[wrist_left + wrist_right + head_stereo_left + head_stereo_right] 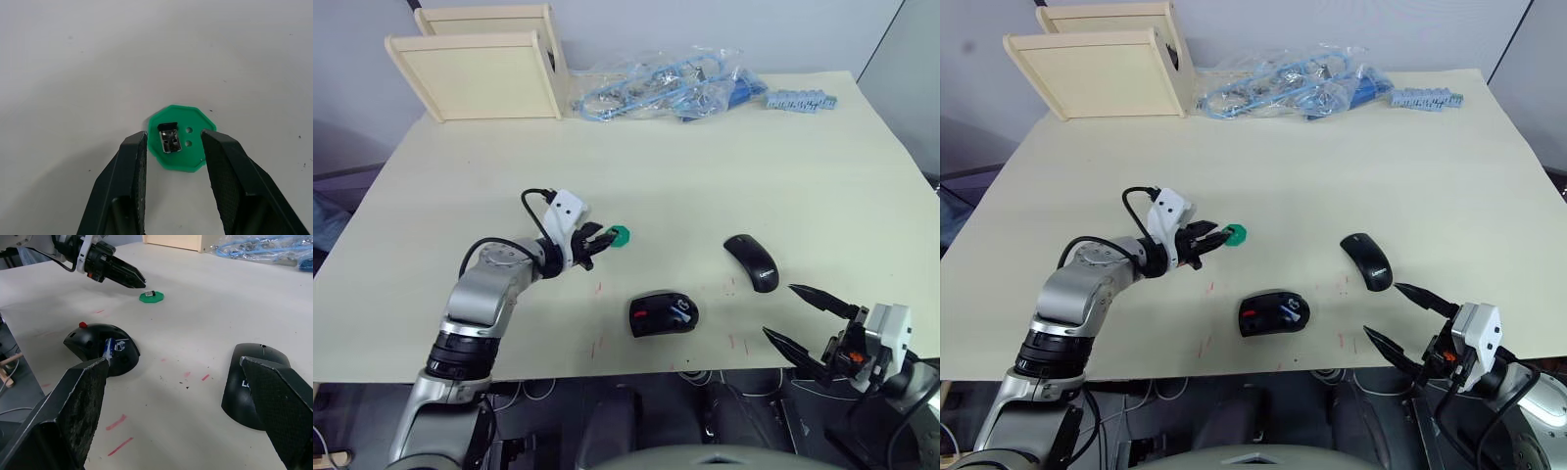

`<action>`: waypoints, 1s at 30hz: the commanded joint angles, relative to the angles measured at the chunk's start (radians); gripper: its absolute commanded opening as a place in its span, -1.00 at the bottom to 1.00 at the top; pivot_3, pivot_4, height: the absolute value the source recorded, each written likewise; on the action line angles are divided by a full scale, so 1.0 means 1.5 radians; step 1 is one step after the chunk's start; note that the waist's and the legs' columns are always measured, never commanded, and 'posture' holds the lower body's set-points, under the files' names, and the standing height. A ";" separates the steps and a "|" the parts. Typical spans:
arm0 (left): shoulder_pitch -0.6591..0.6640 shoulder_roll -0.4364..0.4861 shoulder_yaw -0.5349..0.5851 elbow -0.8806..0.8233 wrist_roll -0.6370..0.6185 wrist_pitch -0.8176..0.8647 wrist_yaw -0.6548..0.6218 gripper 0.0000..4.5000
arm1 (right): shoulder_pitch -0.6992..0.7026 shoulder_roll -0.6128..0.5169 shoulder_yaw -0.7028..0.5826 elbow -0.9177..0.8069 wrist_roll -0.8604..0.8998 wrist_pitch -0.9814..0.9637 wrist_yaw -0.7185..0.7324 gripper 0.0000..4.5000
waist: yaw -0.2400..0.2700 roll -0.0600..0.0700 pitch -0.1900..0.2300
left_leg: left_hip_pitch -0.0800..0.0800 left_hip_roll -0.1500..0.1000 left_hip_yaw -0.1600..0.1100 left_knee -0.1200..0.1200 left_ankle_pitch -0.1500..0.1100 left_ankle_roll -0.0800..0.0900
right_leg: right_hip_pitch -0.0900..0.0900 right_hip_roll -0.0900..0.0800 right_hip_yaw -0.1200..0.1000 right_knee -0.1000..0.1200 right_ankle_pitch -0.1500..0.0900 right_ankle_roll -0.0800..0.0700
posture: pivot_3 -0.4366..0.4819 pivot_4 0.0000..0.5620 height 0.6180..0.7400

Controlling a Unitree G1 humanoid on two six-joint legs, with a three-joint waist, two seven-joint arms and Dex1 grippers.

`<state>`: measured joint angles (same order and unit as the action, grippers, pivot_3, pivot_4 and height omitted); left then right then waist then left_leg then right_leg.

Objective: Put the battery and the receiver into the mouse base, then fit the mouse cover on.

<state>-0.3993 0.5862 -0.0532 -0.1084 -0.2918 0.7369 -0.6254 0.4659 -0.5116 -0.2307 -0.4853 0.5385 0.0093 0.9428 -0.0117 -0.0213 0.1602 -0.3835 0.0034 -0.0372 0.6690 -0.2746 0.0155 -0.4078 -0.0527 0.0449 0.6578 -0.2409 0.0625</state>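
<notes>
Clearly at the receiver step. Left gripper (171,147) hovering with jaws parted around the green octagonal disc (620,235), one black finger on either side, nothing clamped. Receiver (169,138) standing in the disc's slot, metal plug showing, between the fingers but untouched. Mouse base (663,314) lying on the table (705,166) at about 5 o'clock from the disc, well apart; battery (109,348) apparently already seated in it, blue showing in the right wrist view. Mouse cover (751,261) at 2 o'clock from the base, still off. Right gripper (807,325) idle, fingers just inside the near table edge, jaws spread wide, empty. Next, probably: close on the receiver alone, lift it clear of the disc, carry toward 5 o'clock to the base.
</notes>
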 commanded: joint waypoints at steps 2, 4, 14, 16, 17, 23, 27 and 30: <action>-0.008 -0.001 -0.007 -0.009 0.015 -0.020 -0.002 -0.16 | 0.007 0.002 -0.002 -0.026 0.002 -0.014 -0.007 1.00 | 0.000 0.000 0.000 | 0.000 0.000 0.000 0.000 0.000 0.000 | 0.000 0.000 0.000 0.000 0.000 0.000 | -0.05 -0.47 1.00; -0.010 -0.003 -0.010 -0.004 0.020 -0.022 -0.003 -0.16 | 0.009 0.003 -0.001 -0.028 0.001 -0.015 -0.009 1.00 | 0.000 0.000 0.000 | 0.000 0.000 0.000 0.000 0.000 0.000 | 0.000 0.000 0.000 0.000 0.000 0.000 | -0.05 -0.47 1.00; -0.012 -0.005 -0.011 0.006 0.025 -0.035 -0.014 -0.40 | 0.017 0.006 0.002 -0.033 -0.003 -0.017 -0.014 1.00 | 0.000 0.000 0.000 | 0.000 0.000 0.000 0.000 0.000 0.000 | 0.000 0.000 0.000 0.000 0.000 0.000 | -0.05 -0.47 1.00; -0.014 -0.005 -0.010 0.005 0.024 -0.034 -0.014 -0.81 | 0.018 0.006 0.002 -0.034 -0.004 -0.017 -0.015 1.00 | 0.000 0.000 0.000 | 0.000 0.000 0.000 0.000 0.000 0.000 | 0.000 0.000 0.000 0.000 0.000 0.000 | -0.05 -0.47 1.00; -0.014 -0.004 -0.010 0.005 0.025 -0.035 -0.014 -0.90 | 0.018 0.007 0.003 -0.034 -0.004 -0.018 -0.015 1.00 | 0.000 0.000 0.000 | 0.000 0.000 0.000 0.000 0.000 0.000 | 0.000 0.000 0.000 0.000 0.000 0.000 | -0.05 -0.47 1.00; -0.019 -0.003 -0.013 0.010 0.031 -0.038 -0.016 -0.90 | 0.020 0.008 0.011 -0.032 -0.008 -0.023 -0.021 1.00 | 0.000 0.000 0.000 | 0.000 0.000 0.000 0.000 0.000 0.000 | 0.000 0.000 0.000 0.000 0.000 0.000 | -0.05 -0.47 1.00; -0.023 -0.005 -0.011 0.012 0.035 -0.046 -0.016 -0.90 | 0.021 0.007 0.014 -0.031 -0.010 -0.026 -0.023 1.00 | 0.000 0.000 0.000 | 0.000 0.000 0.000 0.000 0.000 0.000 | 0.000 0.000 0.000 0.000 0.000 0.000 | -0.05 -0.47 1.00; -0.022 -0.004 -0.005 0.004 0.031 -0.044 -0.017 -0.80 | 0.022 0.007 0.015 -0.028 -0.011 -0.027 -0.023 1.00 | 0.000 0.000 0.000 | 0.000 0.000 0.000 0.000 0.000 0.000 | 0.000 0.000 0.000 0.000 0.000 0.000 | -0.05 -0.47 1.00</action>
<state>-0.4203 0.5793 -0.0809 -0.0740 -0.2442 0.6883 -0.6502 0.4935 -0.5040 -0.2033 -0.5032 0.5165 -0.0075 0.9094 -0.0117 -0.0213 0.1602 -0.3835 0.0034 -0.0371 0.6691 -0.2746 0.0155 -0.4078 -0.0526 0.0448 0.6578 -0.2409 0.0626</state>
